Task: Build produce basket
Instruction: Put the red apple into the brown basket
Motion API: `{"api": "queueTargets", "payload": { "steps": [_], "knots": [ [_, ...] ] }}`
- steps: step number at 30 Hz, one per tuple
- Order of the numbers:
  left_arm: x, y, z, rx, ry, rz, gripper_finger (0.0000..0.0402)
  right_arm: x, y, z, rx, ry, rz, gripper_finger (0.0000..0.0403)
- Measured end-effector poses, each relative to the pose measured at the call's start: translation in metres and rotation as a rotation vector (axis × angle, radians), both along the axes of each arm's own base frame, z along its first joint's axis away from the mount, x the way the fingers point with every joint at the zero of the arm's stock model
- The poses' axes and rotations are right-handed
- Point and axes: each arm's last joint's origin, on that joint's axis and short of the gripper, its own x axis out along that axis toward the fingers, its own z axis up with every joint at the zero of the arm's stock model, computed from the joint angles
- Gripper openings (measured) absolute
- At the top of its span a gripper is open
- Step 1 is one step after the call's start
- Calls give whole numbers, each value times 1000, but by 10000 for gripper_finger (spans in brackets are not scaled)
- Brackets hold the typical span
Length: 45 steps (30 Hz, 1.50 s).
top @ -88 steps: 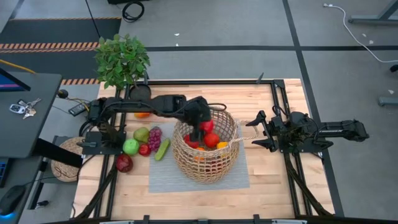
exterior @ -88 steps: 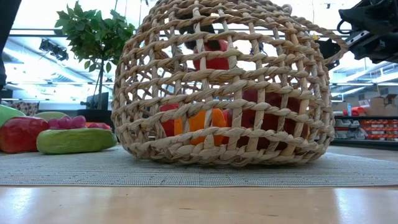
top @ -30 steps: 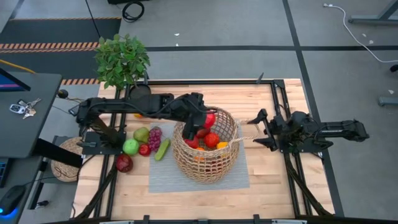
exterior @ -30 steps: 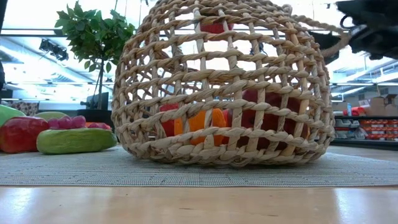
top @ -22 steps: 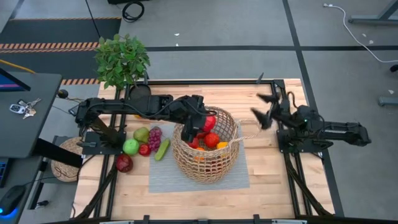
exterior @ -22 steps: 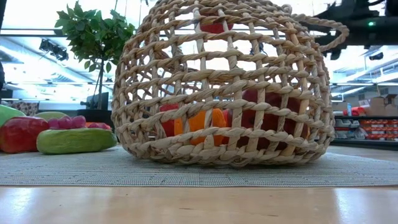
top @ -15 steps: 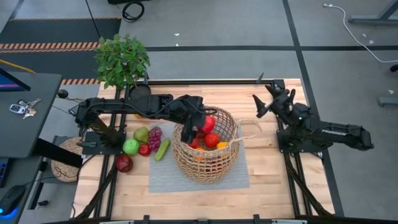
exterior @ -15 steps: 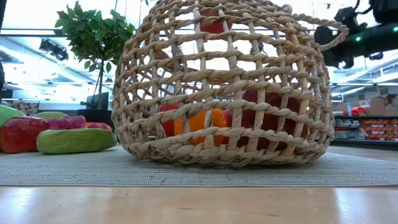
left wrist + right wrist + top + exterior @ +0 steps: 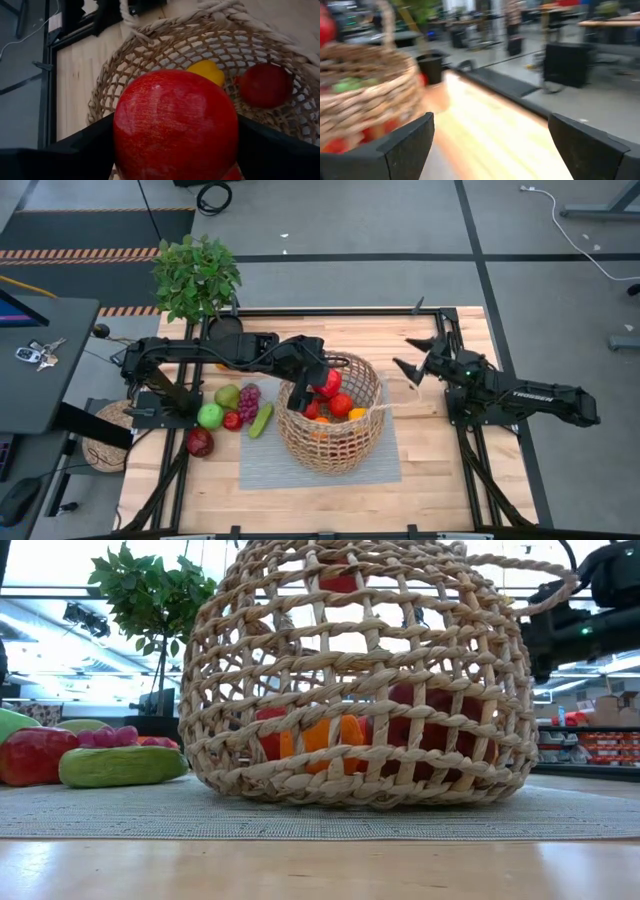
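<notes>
The tan wicker basket stands on a grey mat and holds a lemon, red apples and an orange piece. My left gripper reaches over the basket's left rim, shut on a red apple. That apple also shows high up through the weave in the low view. My right gripper hangs open to the right of the basket, beyond its loop handle, with nothing between its fingers. My left gripper pinches the red apple by its two opposite sides between its two fingers. The fingers slant down from the table's left. The apple hangs clear above the fruit in the basket, just inside the left rim.
Left of the basket lie a green apple, a pear, purple grapes, a cucumber, a dark red apple and an orange. A potted plant stands at the far left corner.
My right gripper has drawn back from the basket's right handle, swung toward the table's far edge, turned about, and come partway back, staying open. My left gripper has kept the red apple over the basket's left rim.
</notes>
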Motion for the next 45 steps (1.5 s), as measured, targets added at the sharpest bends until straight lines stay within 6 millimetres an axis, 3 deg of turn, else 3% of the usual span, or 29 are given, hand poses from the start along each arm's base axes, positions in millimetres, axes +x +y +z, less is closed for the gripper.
{"api": "queueTargets", "payload": {
  "steps": [4, 10, 20, 26, 31, 38, 45],
  "knots": [
    [0, 2, 0, 2, 3, 4, 332, 1, 3, -5, 32, 37, 101, 394],
    [3, 5, 4, 74, -43, -13, 332, 0, 3, -10, 51, 85, 99, 394],
    [5, 1, 4, 804, 64, -516, 332, 0, 3, -10, 49, 87, 97, 394],
    [6, 2, 5, 932, 83, -617, 332, 0, 3, -11, 55, 103, 96, 394],
    [12, 4, 13, 628, -95, -342, 332, 0, 3, -12, 55, 105, 96, 394],
    [16, 35, 27, -29, -366, -344, 332, 0, 3, -12, 55, 105, 94, 394],
    [29, 69, 24, -587, -410, -316, 332, 0, 3, -12, 55, 106, 94, 394]
  ]
}}
